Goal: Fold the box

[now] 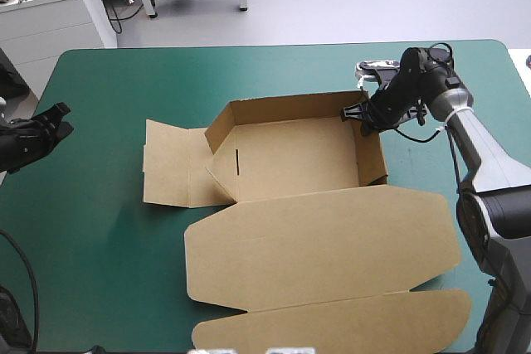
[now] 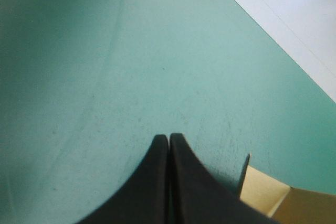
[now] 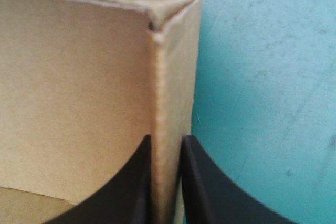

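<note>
The box [image 1: 299, 159] lay mid-table, lid flat. Its right wall was pinched by the right gripper [image 3: 166, 141] and would best be held square while tucked. The left gripper [image 2: 168, 137] was closed, empty.

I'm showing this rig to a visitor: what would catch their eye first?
The brown box sits mid-table, half formed: far and right walls raised, its lid flat toward the near edge. The right hand is shut on the box's right wall by the far corner, while the left hand sits shut at the table's left edge.
</note>
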Motion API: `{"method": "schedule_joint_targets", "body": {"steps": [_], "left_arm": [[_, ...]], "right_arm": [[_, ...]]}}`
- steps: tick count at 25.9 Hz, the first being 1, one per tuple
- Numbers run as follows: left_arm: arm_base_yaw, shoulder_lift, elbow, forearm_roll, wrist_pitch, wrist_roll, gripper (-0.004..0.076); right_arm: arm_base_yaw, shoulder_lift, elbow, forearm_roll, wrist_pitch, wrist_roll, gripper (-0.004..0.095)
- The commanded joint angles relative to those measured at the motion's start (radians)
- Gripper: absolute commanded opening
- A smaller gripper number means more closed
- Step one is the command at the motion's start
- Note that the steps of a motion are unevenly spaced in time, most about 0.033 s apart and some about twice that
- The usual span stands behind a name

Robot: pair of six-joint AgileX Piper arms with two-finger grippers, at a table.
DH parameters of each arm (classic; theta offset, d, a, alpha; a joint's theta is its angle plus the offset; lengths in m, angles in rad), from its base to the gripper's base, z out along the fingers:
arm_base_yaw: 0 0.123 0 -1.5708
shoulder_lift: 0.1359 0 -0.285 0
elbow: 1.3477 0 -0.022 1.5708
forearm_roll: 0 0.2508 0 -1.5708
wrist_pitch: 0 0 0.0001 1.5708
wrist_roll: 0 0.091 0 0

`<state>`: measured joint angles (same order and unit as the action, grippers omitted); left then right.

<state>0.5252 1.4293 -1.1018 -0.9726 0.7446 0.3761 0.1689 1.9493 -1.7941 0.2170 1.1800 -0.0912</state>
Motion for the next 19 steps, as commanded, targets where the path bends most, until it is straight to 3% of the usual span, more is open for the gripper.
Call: {"method": "schedule_joint_targets", "body": {"steps": [1, 4, 6, 10, 19], "left_arm": [[0.003, -0.035, -0.025, -0.052, -0.014, 0.002, -0.001], [0.003, -0.035, -0.025, -0.048, -0.013, 0.002, -0.001], [0.003, -0.035, -0.025, -0.048, -0.017, 0.002, -0.001], [0.003, -0.035, -0.025, -0.045, -0.02, 0.002, -0.001], [0.003, -0.035, -0.025, -0.041, -0.035, -0.005, -0.001]], "right_arm": [[-0.004, -0.049, -0.034, 0.035, -0.039, -0.042, 0.0416], [-0.004, -0.05, -0.054, 0.036, -0.023, -0.037, 0.0782], [-0.004, -0.05, -0.101, 0.034, 0.011, -0.01, 0.0888], [-0.004, -0.05, -0.188, 0.01, 0.074, 0.031, 0.089], [-0.004, -0.181, -0.211, -0.02, 0.074, 0.058, 0.089]]}}
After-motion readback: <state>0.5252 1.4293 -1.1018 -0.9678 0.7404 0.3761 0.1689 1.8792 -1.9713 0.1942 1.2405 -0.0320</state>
